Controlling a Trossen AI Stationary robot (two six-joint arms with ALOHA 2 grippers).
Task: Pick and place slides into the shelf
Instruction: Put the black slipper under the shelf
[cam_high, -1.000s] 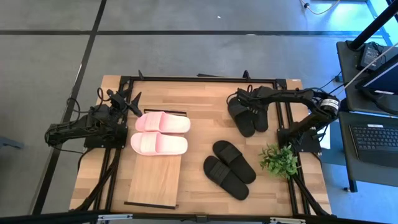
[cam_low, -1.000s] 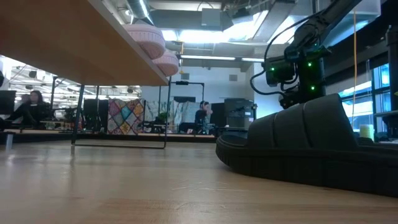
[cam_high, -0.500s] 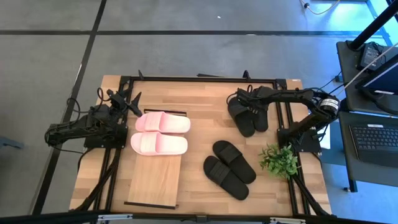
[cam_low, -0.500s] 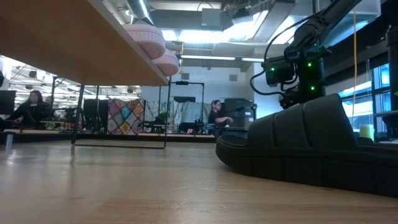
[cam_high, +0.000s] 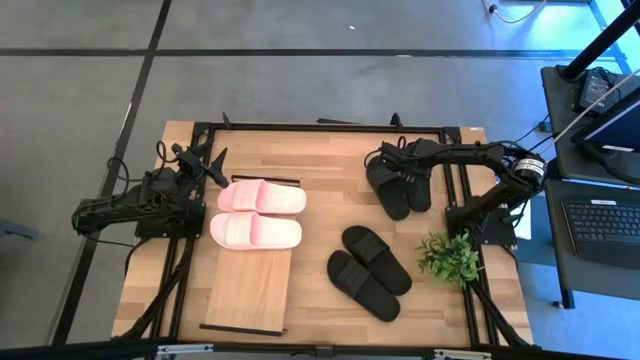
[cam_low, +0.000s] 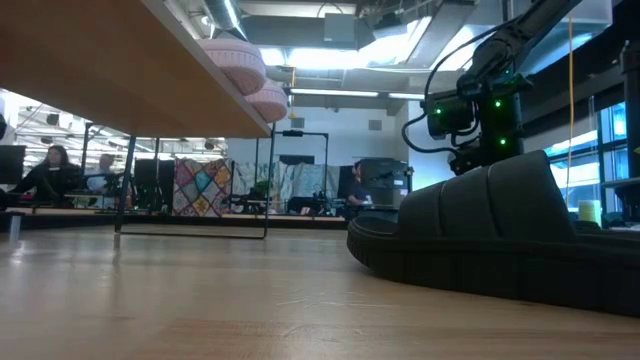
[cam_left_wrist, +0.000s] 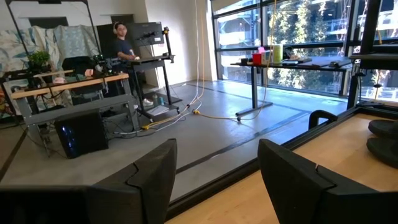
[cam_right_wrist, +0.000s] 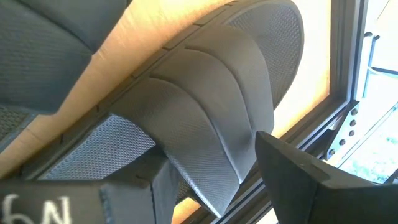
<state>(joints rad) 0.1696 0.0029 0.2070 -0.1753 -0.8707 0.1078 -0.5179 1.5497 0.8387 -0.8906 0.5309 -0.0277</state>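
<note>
Right gripper (cam_high: 383, 160) astride a black slide's strap (cam_right_wrist: 205, 124)

At the table's far right corner, my fingers straddle it, apparently gripping for lifting; pink slides (cam_high: 256, 213) sit on the shelf (cam_high: 245, 290).

A: What's the support?
B: Wooden table (cam_high: 330, 165), black frame at its edges. The shelf (cam_high: 247, 290) stands on it, left of centre.
A: On the shelf?
B: Pink slides (cam_high: 257, 212), side by side at its far end.
A: On the table itself?
B: Far black pair (cam_high: 399, 186), near black pair (cam_high: 368, 271), small green plant (cam_high: 449, 257) near the right edge.
</note>
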